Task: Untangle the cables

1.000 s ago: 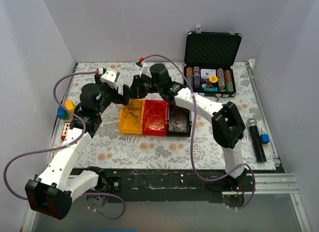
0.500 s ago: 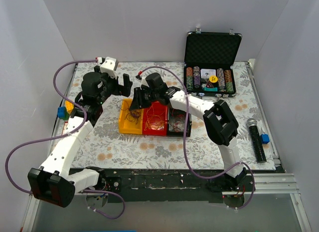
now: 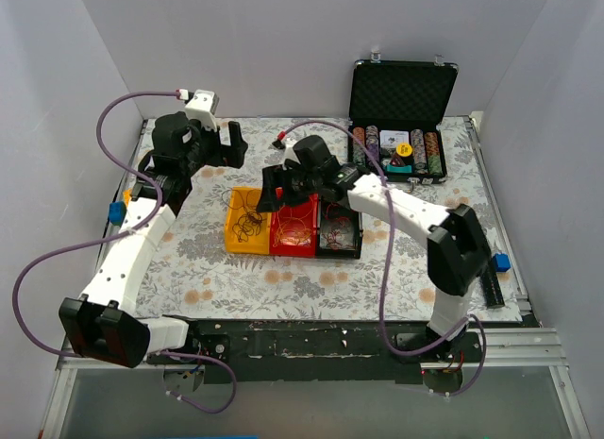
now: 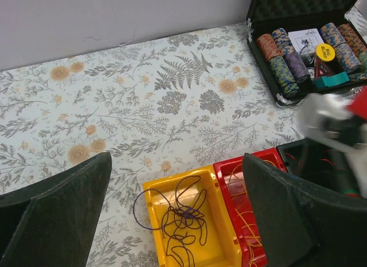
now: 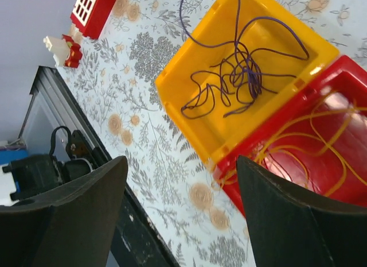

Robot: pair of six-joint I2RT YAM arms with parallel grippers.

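The cables lie sorted in three bins side by side. A dark purple strand [image 4: 184,219] [image 5: 241,74] [image 3: 246,222] is coiled loosely in the yellow bin [image 3: 236,243], one loop hanging over its rim. Yellow wire [image 5: 312,146] [image 4: 245,192] fills the red bin [image 3: 294,248]. Thin wires lie in the black bin [image 3: 340,233]. My right gripper [image 3: 268,191] [image 5: 182,163] hovers open and empty above the yellow and red bins. Also open and empty, my left gripper [image 3: 232,143] [image 4: 176,163] hangs high at the far left, away from the bins.
An open case of poker chips [image 3: 401,109] stands at the back right. A microphone [image 3: 493,288] and a blue block [image 3: 501,261] lie at the right edge. Toy blocks [image 3: 117,212] [image 5: 93,11] sit by the left wall. The table's black front rail [image 5: 86,158] is near.
My right gripper has opened and let the purple strand fall into the yellow bin, then shifted right. My left arm has pulled back toward the far left corner.
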